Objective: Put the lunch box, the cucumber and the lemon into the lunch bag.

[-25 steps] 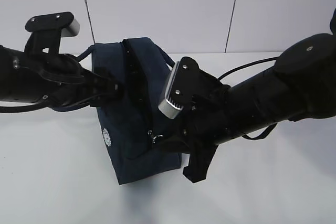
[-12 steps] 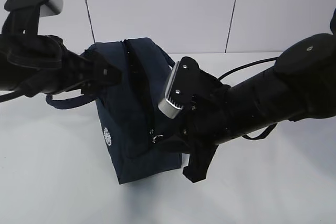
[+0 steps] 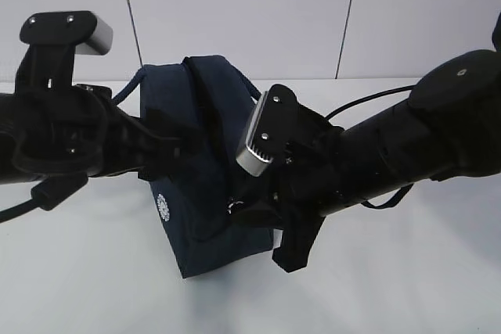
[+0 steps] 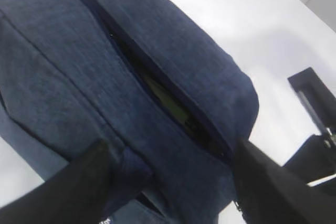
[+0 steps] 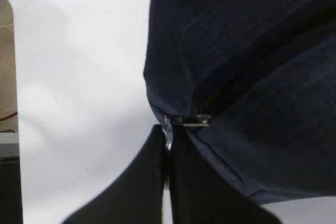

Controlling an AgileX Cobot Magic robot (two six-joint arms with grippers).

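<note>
The lunch bag (image 3: pixel 200 170) sits mid-table; the left gripper (image 4: pixel 168 177), fingers now spread, has let go, while the right gripper (image 5: pixel 167 153) pinches the zipper ring (image 5: pixel 168 131).

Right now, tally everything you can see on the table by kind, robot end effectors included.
Dark navy fabric lunch bag: 1
Metal ring zipper pull: 1
Black end effectors: 2, left, right
Total: 4
</note>
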